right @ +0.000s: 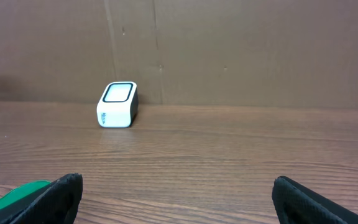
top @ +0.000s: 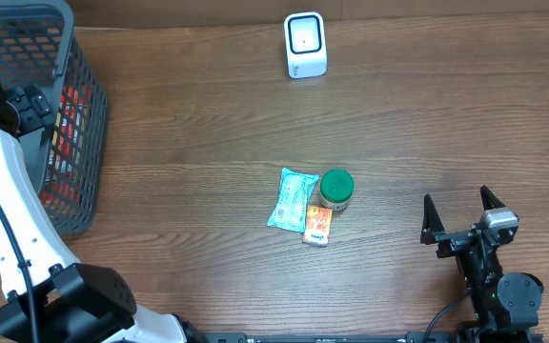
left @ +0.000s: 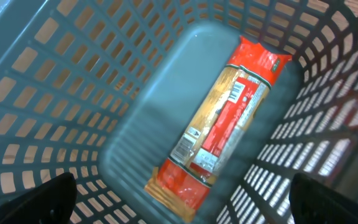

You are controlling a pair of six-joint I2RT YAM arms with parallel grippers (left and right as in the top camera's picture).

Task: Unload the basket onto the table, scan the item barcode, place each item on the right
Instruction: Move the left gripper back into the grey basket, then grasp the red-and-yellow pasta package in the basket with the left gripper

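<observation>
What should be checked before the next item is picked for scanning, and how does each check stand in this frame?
1. The left jaws stand open and empty over the basket: ok.
2. Red package lies flat on the basket floor, clear of the jaws: ok.
3. The right jaws stand open and empty: ok.
4. Scanner upright, nothing blocking it: ok.
5. Teal packet, orange box and green-lidded jar spaced for a single pick: not ok, they sit bunched together.
6. Barcode side of those three showing: cannot tell.
</observation>
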